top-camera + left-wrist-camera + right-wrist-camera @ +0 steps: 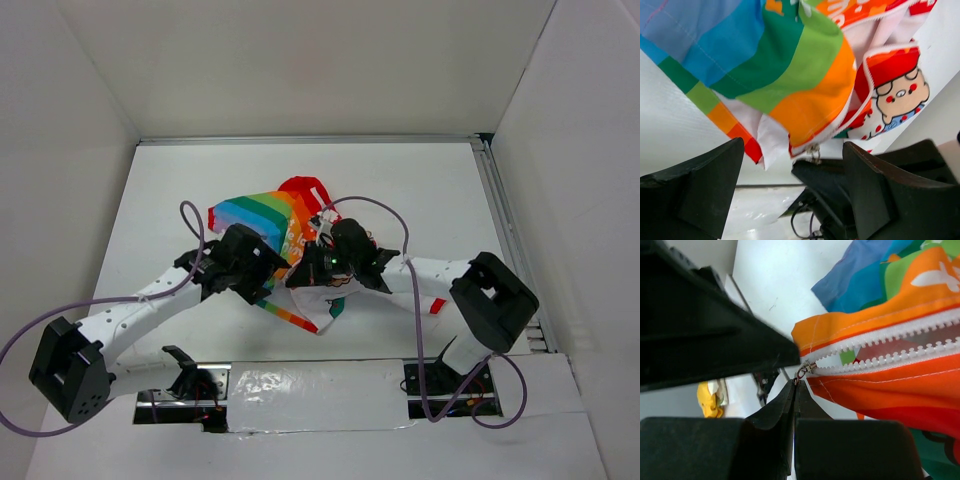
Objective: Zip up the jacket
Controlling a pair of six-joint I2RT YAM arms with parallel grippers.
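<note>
The jacket (268, 214), rainbow-striped with a cartoon print (900, 90), lies mostly on the white table between both arms, its front hem edge lifted. My right gripper (796, 383) is shut on the small metal zipper pull (803, 372), at the low end of the white zipper teeth (890, 347), which stand apart above it. My left gripper (792, 150) is open, its black fingers (715, 175) wide apart close to the jacket's bottom hem (805, 135) and touching no fabric. In the top view the left gripper (272, 276) and the right gripper (318, 262) sit close together over the jacket's lower part.
White walls enclose the table on three sides. A metal rail (505, 240) runs along the right edge. A shiny taped strip (300, 385) lies between the arm bases. A yellow thing (710, 400) shows low in the right wrist view.
</note>
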